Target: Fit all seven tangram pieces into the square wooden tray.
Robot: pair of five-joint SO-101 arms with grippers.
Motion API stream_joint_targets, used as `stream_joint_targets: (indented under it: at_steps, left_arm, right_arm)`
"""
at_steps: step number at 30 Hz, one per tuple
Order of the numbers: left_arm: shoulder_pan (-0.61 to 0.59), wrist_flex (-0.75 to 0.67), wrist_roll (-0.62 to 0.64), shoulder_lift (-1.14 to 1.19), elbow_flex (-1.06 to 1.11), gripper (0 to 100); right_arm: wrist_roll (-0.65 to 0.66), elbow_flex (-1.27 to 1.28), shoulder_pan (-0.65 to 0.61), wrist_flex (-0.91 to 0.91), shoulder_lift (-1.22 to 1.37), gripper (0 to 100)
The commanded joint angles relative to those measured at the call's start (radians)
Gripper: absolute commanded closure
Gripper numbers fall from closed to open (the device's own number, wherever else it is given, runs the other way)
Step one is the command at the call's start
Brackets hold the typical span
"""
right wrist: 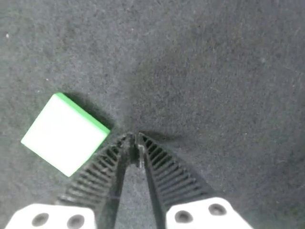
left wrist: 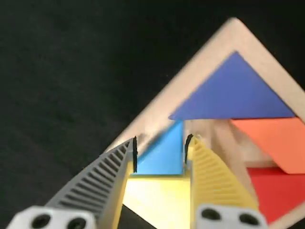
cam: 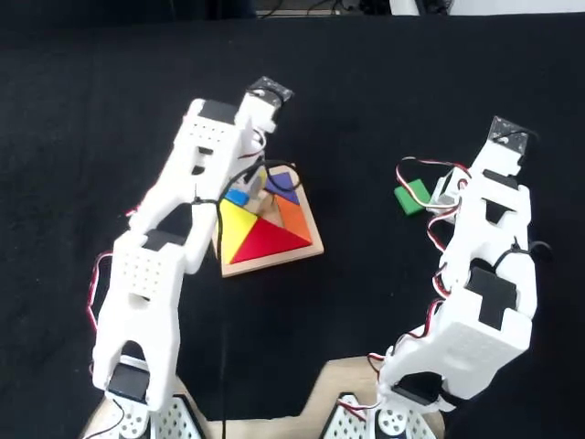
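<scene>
The square wooden tray [cam: 311, 240] lies left of the table's middle, holding a yellow triangle [cam: 235, 229], a red triangle [cam: 271, 241], an orange piece [cam: 292, 215] and a dark blue triangle [cam: 282, 187]. My left gripper [left wrist: 160, 143] hangs over the tray's far corner, part open around a light blue triangle [left wrist: 164, 152] that stands tilted in the tray [left wrist: 224, 33] between the yellow piece [left wrist: 157, 198] and the dark blue one [left wrist: 236, 88]. A green square [cam: 412, 196] lies on the cloth to the right. My right gripper [right wrist: 134, 142] is shut and empty just beside the green square [right wrist: 64, 133].
Black cloth [cam: 384, 82] covers the table. The arm bases stand at the near edge on a light wooden board [cam: 302, 402]. Bare wood [left wrist: 224, 138] shows inside the tray between the pieces.
</scene>
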Motion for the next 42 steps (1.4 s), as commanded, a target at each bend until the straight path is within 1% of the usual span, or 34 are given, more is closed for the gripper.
stream_joint_targets:
  at_steps: [1,7,10,19,22,25,29,36,42]
  left_arm:
    - [-0.022,-0.023,-0.017,-0.012,-0.005,81]
    - [-0.013,-0.021,-0.012,-0.012,-0.004,81]
    - [0.013,-0.012,-0.009,-0.012,-0.001,81]
    - [0.094,0.097,-0.006,-0.025,-0.033,81]
    - [0.111,0.13,0.035,-0.025,-0.081,81]
    - [0.114,0.176,0.055,-0.025,-0.157,81]
    - [0.094,0.199,0.055,-0.014,-0.225,81]
    - [0.097,0.204,0.06,-0.012,-0.219,81]
    - [0.042,0.184,0.052,-0.011,-0.199,81]
  right_arm:
    - [0.012,-0.048,-0.015,0.009,-0.004,98.7]
    - [0.012,-0.048,-0.015,0.009,-0.004,98.7]
    - [0.012,-0.048,-0.015,0.009,-0.004,98.7]
    - [0.012,-0.048,-0.017,0.009,-0.004,98.7]
    - [0.012,-0.048,-0.017,0.009,-0.004,98.7]
    - [0.012,-0.048,-0.017,0.009,-0.004,98.7]
    - [0.012,-0.048,-0.017,0.009,-0.004,98.7]
    - [0.012,-0.048,-0.017,0.009,-0.004,98.7]
    - [0.012,-0.048,-0.017,0.009,-0.004,98.7]
